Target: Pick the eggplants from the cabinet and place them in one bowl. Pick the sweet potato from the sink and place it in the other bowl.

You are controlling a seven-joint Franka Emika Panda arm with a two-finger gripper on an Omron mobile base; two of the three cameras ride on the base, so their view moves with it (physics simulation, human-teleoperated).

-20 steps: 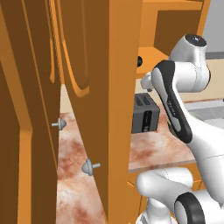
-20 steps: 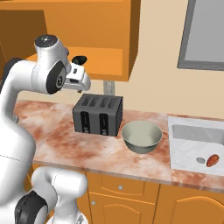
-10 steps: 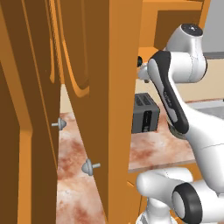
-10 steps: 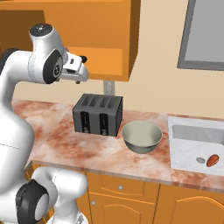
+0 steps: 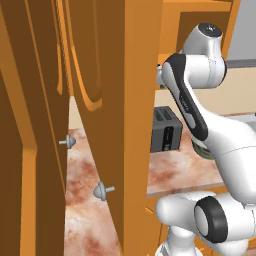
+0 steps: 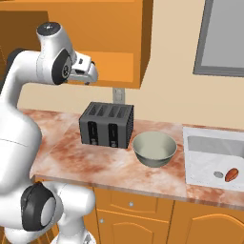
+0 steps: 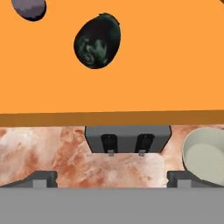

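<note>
The gripper (image 7: 112,177) is spread wide and holds nothing, its fingertips (image 7: 43,178) raised level with the front lip of the cabinet (image 7: 144,70) shelf. One eggplant (image 7: 97,40) lies on the shelf ahead of the hand, slightly left of centre; a second eggplant (image 7: 29,8) sits farther in and left. Below the hand stand the toaster (image 7: 127,138) and, to its right, the grey-green bowl (image 7: 204,156). The sweet potato (image 6: 232,174) lies in the sink (image 6: 209,148), far right.

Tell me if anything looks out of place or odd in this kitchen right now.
Only the sweet potato lying in the sink beside the drain. The toaster and grey-green bowl stand upright; nothing spilled.
</note>
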